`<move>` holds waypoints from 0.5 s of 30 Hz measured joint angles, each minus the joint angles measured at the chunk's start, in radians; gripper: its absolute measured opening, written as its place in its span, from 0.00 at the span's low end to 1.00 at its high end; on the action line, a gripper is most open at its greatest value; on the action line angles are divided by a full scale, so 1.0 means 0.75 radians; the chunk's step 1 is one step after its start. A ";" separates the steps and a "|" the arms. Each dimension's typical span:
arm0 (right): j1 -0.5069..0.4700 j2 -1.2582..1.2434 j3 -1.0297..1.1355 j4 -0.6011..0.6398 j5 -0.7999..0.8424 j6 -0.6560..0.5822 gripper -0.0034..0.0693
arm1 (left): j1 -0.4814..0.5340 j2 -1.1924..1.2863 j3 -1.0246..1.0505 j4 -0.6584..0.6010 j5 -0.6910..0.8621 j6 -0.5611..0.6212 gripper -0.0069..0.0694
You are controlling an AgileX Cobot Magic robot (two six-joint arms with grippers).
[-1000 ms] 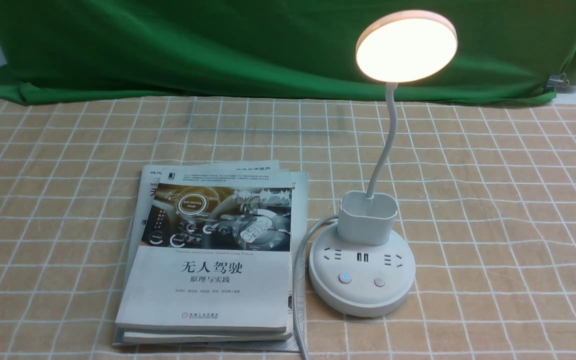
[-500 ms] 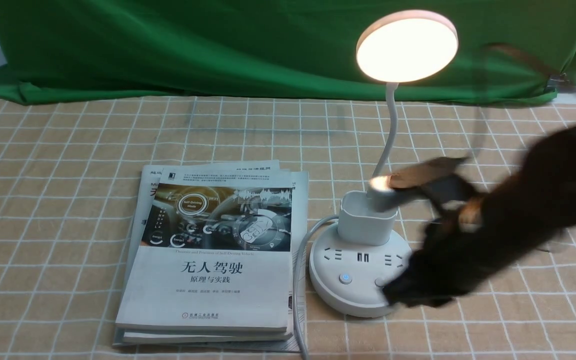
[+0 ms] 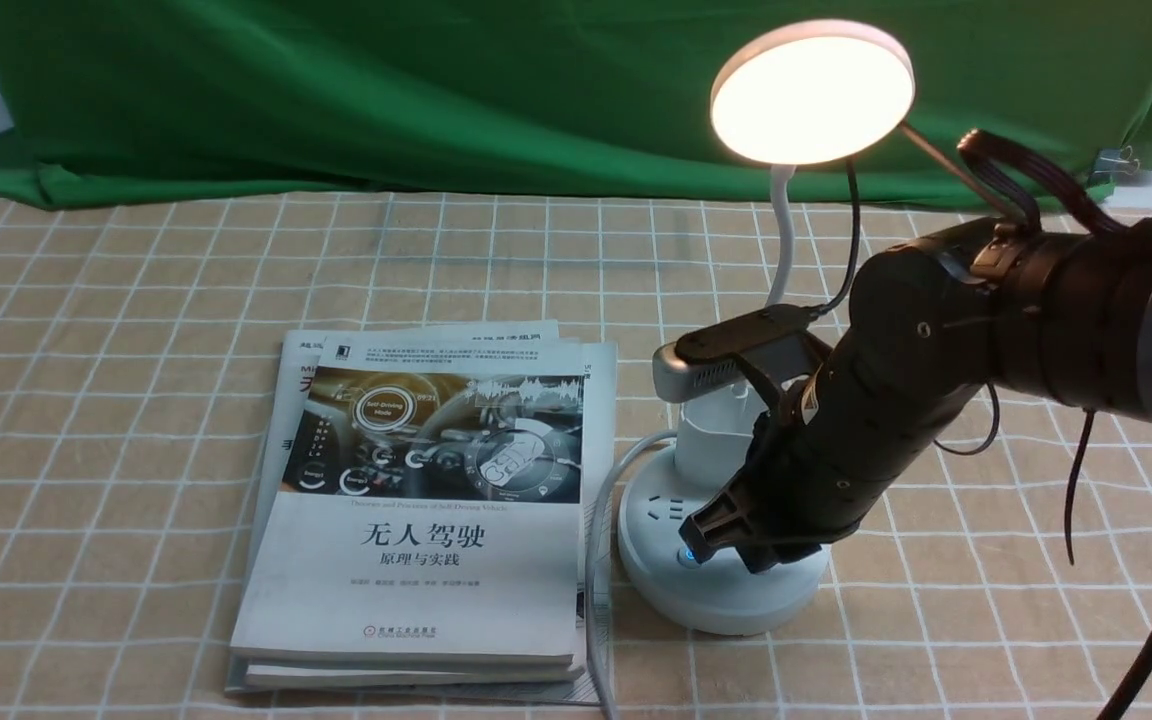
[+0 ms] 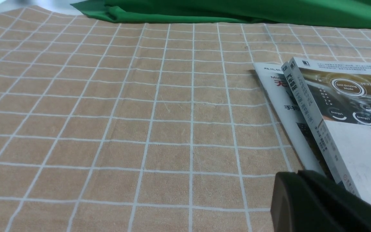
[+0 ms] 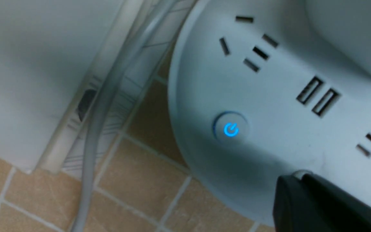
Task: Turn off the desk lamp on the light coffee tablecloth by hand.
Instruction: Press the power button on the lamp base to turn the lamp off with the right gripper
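Lamplight pours from the desk lamp (image 3: 812,95), which stands on the light coffee tablecloth (image 3: 136,400) at three o'clock of a stack of books (image 3: 426,540), its disc head glowing against the green backdrop (image 3: 386,90) (the job, plainly, is not done). The right hand (image 3: 726,548) reaches in from three o'clock and hangs low over the lamp's round base (image 3: 648,548). Its fingers are closed on nothing, with the tips at the front of the base where the buttons sit. The power button (image 5: 231,129) glows blue, uncovered, just beside the tips; a second button is mostly hidden beneath them, and contact cannot be told. The approach looks complete; what seems left is the press itself and the light going out. The left hand (image 4: 296,180) rests over the desk at eight o'clock of the books, fingers seemingly together, holding nothing
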 joint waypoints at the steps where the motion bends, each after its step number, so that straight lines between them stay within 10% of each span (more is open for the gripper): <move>1: -0.002 0.000 0.000 0.000 -0.002 0.000 0.10 | 0.000 0.000 0.000 0.000 0.000 0.000 0.10; 15: -0.025 0.078 -0.017 -0.003 -0.020 0.021 0.10 | 0.000 0.000 0.000 0.000 0.000 0.000 0.10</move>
